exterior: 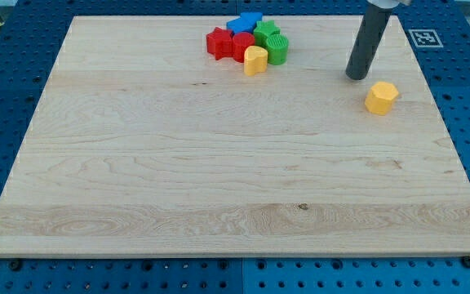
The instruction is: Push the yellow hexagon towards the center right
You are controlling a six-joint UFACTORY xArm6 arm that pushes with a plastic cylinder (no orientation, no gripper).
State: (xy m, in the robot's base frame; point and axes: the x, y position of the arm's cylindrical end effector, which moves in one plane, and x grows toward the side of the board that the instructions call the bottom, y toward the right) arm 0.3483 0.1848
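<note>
No claw shows in the camera view: the arm ends in a dark rod, and my tip (356, 77) rests on the wooden surface (219, 180), just up-left of the yellow hexagon (381, 97), near but apart. The hexagon sits toward the view's right. Red, blue, green and yellow blocks (249, 43) cluster at the top.

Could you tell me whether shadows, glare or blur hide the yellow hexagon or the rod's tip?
Camera view: even lighting, no glare on the board; the yellow hexagon is sharp with a faint shadow beneath; my tip, up and left of it and apart, is crisp; the clustered blocks look slightly soft.
</note>
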